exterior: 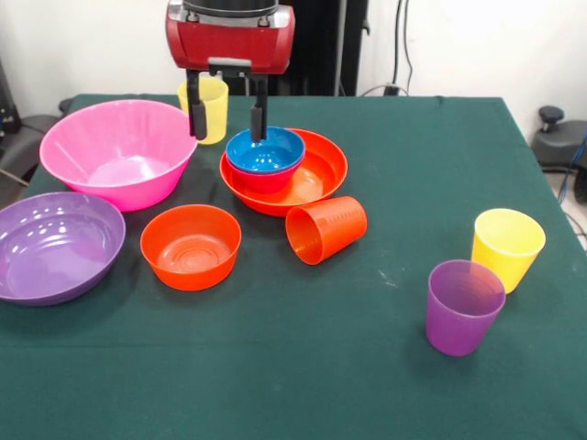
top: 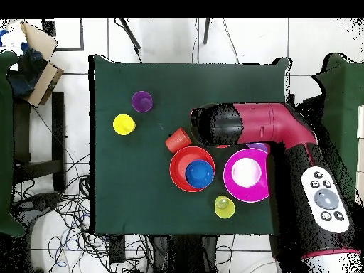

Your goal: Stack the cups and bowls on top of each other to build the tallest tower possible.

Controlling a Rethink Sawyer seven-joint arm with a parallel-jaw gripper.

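Observation:
My gripper (exterior: 227, 126) hangs open and empty high over the middle of the table, one finger in front of the blue bowl (exterior: 266, 149), the other in front of a yellow cup (exterior: 213, 108). The blue bowl sits in the red bowl (exterior: 267, 179), which sits in the wide orange bowl (exterior: 321, 174). The big pink bowl (exterior: 119, 151) is empty. The purple bowl (exterior: 55, 243) and small orange bowl (exterior: 191, 246) stand apart. An orange cup (exterior: 326, 229) lies on its side. A second yellow cup (exterior: 507, 246) and a purple cup (exterior: 463, 307) stand upright.
In the overhead view my arm (top: 263, 128) covers the purple and small orange bowls. The pink bowl (top: 246, 175), the blue bowl (top: 200, 173) and the cups show there. The green table (exterior: 275, 367) ends in a front edge. Cardboard boxes (top: 39, 57) lie beside it.

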